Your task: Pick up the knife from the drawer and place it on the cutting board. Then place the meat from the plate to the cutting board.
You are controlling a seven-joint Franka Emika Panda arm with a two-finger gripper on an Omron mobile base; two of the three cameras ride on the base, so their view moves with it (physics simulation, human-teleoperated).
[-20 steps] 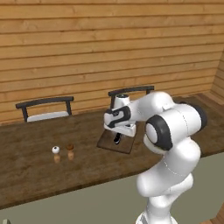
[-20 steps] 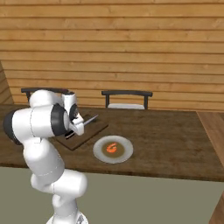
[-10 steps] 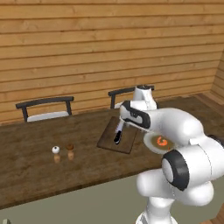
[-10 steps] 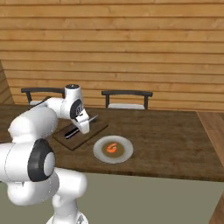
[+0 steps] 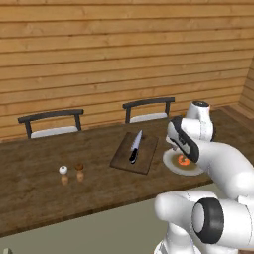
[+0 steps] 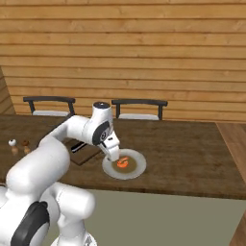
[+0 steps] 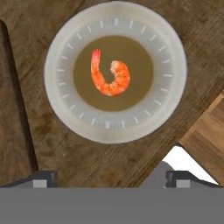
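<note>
Knife on cutting board. Gripper spread wide, empty, above plate. Meat looks small, light, slippery; pinch across thick curled middle.

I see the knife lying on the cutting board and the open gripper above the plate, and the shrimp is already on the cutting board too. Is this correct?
Not quite. The shrimp is not on the cutting board; it lies in the brown centre of the plate, as the hand view shows. The rest holds: the knife lies on the cutting board, and the open gripper is above the plate.
</note>
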